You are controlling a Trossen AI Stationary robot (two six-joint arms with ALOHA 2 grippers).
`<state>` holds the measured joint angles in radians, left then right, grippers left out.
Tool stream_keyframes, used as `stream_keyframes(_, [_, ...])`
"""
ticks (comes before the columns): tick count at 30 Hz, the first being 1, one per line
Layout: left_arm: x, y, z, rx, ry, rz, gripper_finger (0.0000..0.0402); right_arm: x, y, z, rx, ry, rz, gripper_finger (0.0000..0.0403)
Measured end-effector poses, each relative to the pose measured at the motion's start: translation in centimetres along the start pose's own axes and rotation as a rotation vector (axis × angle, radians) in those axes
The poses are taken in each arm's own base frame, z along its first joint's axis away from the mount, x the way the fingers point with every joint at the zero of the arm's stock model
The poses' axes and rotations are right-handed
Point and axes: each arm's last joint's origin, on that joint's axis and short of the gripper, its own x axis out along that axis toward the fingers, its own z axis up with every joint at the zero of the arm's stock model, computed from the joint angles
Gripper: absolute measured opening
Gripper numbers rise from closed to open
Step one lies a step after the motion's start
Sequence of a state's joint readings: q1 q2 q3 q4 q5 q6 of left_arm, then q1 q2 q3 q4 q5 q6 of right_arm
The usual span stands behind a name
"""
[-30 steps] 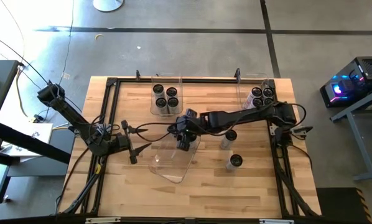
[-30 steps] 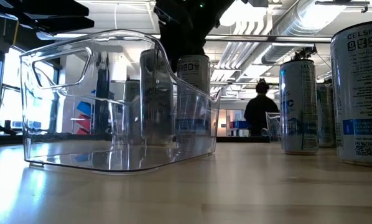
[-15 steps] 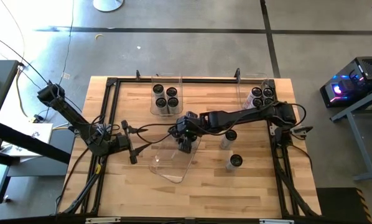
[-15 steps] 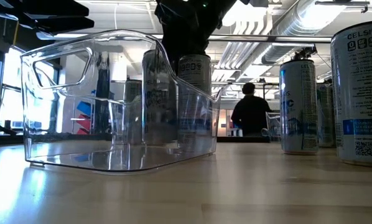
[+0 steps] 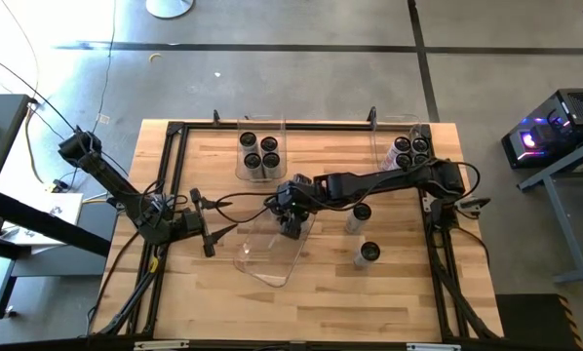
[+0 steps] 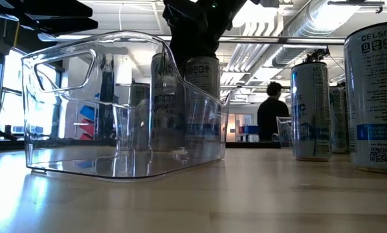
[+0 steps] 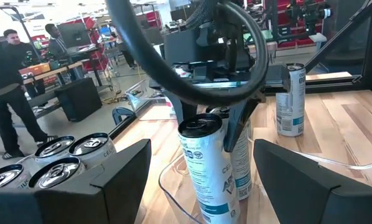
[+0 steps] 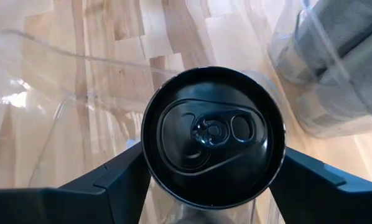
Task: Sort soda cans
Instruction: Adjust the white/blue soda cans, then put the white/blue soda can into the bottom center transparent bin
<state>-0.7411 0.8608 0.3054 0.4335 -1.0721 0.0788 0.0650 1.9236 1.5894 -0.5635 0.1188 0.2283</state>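
A soda can [image 8: 212,134] with a dark top stands upright in the clear bin [image 5: 272,258] at the table's middle, and shows through the bin's wall [image 6: 167,97]. My right gripper [image 5: 290,222] hangs over it, open, one finger on either side of the can's top [image 7: 201,127]. A second can [image 7: 242,174] stands close behind the first. My left gripper [image 5: 209,237] waits open and level at the bin's left, holding nothing. Two loose cans [image 5: 360,214] [image 5: 368,253] stand to the right of the bin.
A clear bin with several cans [image 5: 257,154] stands at the far middle, another [image 5: 408,148] at the far right. A black frame [image 5: 174,132] runs round the table's edges. A person [image 6: 271,113] stands in the room behind, and others [image 7: 12,93] show at desks.
The can in the clear bin has edged slightly toward the table's right beneath my right gripper, which has stayed over the bin. The person in the room behind has walked to the left and back.
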Motion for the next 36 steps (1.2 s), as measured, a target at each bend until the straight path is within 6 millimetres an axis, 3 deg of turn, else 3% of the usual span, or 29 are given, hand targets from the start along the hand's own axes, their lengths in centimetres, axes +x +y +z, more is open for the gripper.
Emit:
stream_keyframes(12, [0.0,0.0,-0.1,-0.014,0.005,0.000,0.0278,0.2,0.0,0.0,-0.017,0.005,0.021,0.0293])
stream_keyframes(20, [0.0,0.0,-0.2,-0.008,0.010,-0.001,0.0278,0.1,-1.0,0.3,0.063,0.000,0.001,0.0307])
stream_keyframes(29, [0.0,-0.1,-0.2,-0.024,0.010,-0.023,0.0278,-3.0,-0.4,2.5,0.042,0.009,-0.019,0.0307])
stream_keyframes(36, [0.0,-0.1,-0.2,-0.055,0.011,-0.042,0.0278,-6.4,2.0,2.3,-0.034,0.089,-0.214,0.0307])
